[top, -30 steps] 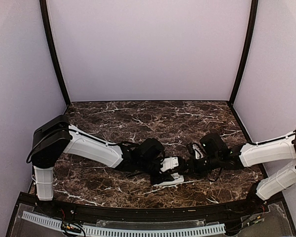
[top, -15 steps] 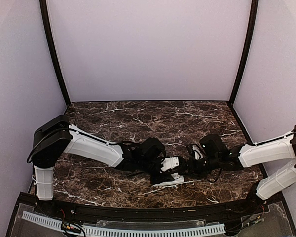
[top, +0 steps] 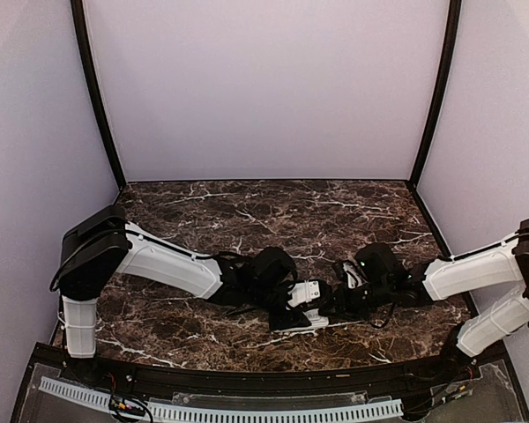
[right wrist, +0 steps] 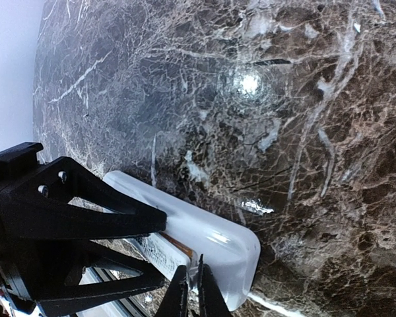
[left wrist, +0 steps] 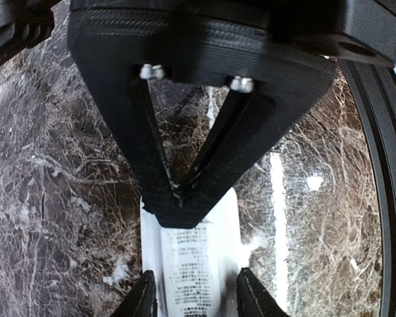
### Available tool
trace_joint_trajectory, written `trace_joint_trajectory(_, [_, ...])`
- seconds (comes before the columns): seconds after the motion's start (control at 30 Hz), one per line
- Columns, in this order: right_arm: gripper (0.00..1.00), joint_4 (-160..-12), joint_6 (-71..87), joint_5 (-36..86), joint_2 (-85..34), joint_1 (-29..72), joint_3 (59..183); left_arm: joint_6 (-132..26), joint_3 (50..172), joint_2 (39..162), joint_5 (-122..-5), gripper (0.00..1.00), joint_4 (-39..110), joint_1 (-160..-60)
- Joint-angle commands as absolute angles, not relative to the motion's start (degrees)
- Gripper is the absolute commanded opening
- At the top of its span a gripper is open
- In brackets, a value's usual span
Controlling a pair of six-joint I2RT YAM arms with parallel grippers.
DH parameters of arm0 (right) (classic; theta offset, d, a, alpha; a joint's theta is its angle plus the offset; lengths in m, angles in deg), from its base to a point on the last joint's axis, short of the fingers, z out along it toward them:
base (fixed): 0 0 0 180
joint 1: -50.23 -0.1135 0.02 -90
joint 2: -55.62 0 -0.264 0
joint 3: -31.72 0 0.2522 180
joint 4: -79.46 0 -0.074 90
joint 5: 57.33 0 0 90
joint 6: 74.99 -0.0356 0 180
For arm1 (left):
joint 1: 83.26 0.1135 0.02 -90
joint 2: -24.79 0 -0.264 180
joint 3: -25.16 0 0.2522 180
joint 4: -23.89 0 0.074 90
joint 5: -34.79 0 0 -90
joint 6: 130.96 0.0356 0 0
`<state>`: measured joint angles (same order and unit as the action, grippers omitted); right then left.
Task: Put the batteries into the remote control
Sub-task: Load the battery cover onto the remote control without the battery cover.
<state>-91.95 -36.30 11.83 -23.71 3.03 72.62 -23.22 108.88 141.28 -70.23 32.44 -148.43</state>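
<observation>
My left pincer (left wrist: 197, 298) and right pincer (right wrist: 193, 294) are crowding nose to nose over the remote control (right wrist: 211, 241), each blocking the other's path. Behind them the surface (top: 273, 211) is lying open up to the back wall (top: 264, 88). Side walls (top: 35, 176) are hemming in my elbows.

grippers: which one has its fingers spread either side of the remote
The left gripper: its fingers stand apart with the white remote control between them. The right gripper has its fingers nearly together at the remote's rounded end.

white arm shells (top: 167, 264), blk joints (top: 269, 269), blk shoulder (top: 93, 251), right claw (left wrist: 180, 193) blk, ribbed, w/ silver screws (left wrist: 152, 71)
</observation>
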Motion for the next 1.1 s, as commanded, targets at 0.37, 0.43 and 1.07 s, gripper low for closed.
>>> trace_joint_trajectory(0.37, [0.09, -87.49, -35.41, 12.44, -21.91, 1.63, 75.02, -21.71, 107.68, 141.21, -70.8, 0.54, 37.3, -148.92])
trace_joint_trajectory(0.43, [0.09, -86.98, -35.27, 12.94, -21.22, 1.63, 75.42, -21.33, 107.59, 140.99, -70.77, 0.54, 37.3, -148.92])
trace_joint_trajectory(1.07, [0.19, -80.16, -33.96, 14.95, -19.93, 1.64, 78.59, -18.39, 102.33, 134.39, -70.41, 0.72, 37.3, -146.53])
